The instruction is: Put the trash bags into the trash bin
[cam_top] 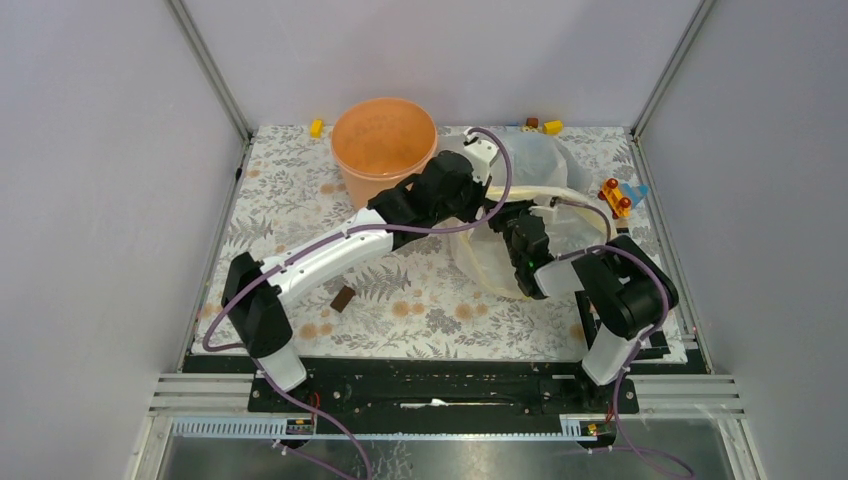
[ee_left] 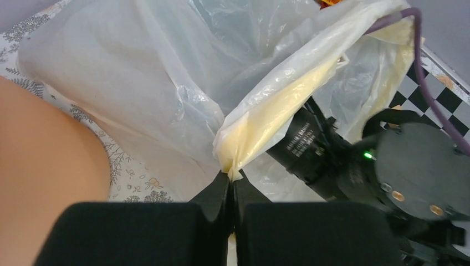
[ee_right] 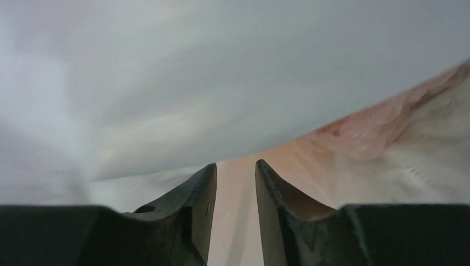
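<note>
Just beyond right gripper [ee_right: 236, 164]: translucent white bag [ee_right: 368, 133]

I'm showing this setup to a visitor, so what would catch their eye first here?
Probably the billowing heap of plastic bags right of centre, where the left arm and right arm meet; the left gripper is pinched shut on a pale yellow bag. Next, the peach-orange bucket at the far edge of the floral table.
</note>
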`<action>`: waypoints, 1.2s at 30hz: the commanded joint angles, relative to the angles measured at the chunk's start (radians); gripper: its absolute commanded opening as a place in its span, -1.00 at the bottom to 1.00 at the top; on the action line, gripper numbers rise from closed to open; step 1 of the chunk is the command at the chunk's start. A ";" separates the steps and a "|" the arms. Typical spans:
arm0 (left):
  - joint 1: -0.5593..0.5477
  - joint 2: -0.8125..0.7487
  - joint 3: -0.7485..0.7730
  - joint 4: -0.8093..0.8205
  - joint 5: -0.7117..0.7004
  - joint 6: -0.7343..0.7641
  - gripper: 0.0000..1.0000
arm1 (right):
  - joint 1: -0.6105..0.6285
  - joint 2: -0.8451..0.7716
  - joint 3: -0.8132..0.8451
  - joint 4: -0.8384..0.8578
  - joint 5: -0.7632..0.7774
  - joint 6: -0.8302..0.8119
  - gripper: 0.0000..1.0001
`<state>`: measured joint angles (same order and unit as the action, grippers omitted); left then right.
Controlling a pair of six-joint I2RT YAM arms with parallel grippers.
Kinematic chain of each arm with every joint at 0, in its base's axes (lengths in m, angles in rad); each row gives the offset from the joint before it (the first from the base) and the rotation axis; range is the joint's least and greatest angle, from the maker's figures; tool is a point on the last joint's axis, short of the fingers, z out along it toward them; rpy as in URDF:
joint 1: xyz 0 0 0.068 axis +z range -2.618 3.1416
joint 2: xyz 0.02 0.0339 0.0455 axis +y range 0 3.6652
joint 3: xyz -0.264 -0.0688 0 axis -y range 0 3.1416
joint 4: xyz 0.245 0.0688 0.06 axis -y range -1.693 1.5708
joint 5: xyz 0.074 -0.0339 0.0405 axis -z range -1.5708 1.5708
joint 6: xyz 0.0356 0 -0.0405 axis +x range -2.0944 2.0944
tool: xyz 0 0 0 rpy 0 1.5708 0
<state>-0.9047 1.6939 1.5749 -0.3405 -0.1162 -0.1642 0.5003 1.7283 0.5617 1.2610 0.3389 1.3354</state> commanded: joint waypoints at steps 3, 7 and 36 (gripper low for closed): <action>0.001 -0.066 -0.015 0.057 -0.020 -0.008 -1.00 | -0.033 0.072 0.111 -0.124 0.068 0.070 0.12; 0.001 -0.066 -0.039 0.068 -0.043 0.000 -1.00 | -0.036 0.117 0.177 -0.193 0.111 0.074 0.43; 0.035 0.039 -0.035 0.102 -0.095 0.011 -1.00 | -0.097 -0.029 0.116 -0.243 0.128 -0.167 -1.00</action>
<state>-0.8711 1.6989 1.4960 -0.2825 -0.1959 -0.1478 0.4068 1.8919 0.7956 0.9775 0.4473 1.2350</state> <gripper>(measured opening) 0.003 0.015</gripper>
